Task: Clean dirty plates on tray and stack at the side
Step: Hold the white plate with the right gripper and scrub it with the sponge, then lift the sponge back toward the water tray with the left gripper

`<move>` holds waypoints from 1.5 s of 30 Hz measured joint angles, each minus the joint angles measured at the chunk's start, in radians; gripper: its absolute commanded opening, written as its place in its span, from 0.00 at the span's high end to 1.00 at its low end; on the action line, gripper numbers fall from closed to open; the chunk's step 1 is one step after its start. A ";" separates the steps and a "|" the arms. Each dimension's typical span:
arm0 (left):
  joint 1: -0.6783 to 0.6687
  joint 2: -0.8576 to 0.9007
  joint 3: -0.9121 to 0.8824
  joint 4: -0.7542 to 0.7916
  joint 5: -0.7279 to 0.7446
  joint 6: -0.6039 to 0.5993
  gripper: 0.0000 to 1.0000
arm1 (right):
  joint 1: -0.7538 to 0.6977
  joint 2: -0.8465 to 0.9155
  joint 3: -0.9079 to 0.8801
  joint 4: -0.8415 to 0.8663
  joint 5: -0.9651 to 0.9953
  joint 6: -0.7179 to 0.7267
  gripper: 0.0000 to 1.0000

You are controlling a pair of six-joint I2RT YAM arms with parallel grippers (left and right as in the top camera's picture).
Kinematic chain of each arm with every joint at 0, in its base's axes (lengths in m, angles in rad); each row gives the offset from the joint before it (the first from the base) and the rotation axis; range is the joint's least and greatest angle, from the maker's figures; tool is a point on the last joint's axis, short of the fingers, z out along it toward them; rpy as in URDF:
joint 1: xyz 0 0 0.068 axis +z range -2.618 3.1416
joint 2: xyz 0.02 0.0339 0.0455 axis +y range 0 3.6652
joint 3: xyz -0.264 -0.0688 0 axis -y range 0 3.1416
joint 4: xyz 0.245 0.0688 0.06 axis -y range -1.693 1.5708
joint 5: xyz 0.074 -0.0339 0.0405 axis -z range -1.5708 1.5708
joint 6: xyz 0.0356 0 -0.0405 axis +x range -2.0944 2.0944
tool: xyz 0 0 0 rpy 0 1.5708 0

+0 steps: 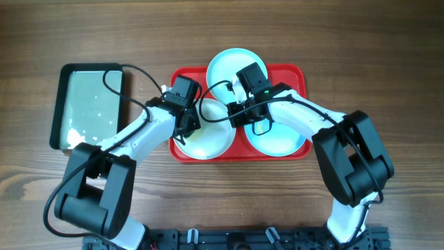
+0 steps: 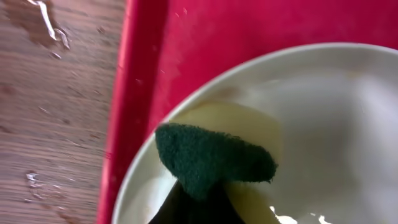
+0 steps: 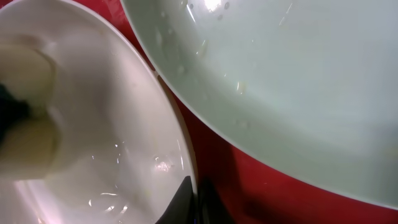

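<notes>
On the tray [image 1: 295, 73], long axis left-right, left hand [image 2: 196, 208] grips sponge [image 2: 211, 158] on plate [image 1: 208, 142]; right hand [image 3: 193, 202] pinches rim.

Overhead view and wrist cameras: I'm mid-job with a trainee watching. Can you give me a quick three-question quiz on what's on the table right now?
1. True or false: all three plates sit on the red tray.
2. What does the left gripper hold against a plate? A) a sponge B) a brush C) a folded towel
3. Fill in: seen from overhead, the black pan with water lies to the ____ of the tray.

Key: 1 true; 2 A; 3 left.
</notes>
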 measured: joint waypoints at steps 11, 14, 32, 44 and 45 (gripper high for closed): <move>0.020 -0.093 0.020 0.080 0.222 0.034 0.96 | 0.000 0.000 0.000 0.002 0.000 0.000 0.96; 0.014 -0.065 0.020 0.087 0.306 0.027 0.96 | 0.000 0.000 0.000 0.002 0.000 0.000 0.96; -0.003 0.042 0.060 -0.103 -0.051 0.025 0.96 | 0.001 0.000 0.000 0.006 0.000 0.000 0.96; 0.019 -0.238 0.059 -0.185 -0.240 -0.002 0.96 | 0.003 -0.013 0.016 -0.044 0.010 0.001 0.96; 0.034 -0.303 0.060 -0.188 -0.225 -0.008 0.96 | 0.003 -0.027 0.019 -0.051 0.015 -0.002 0.96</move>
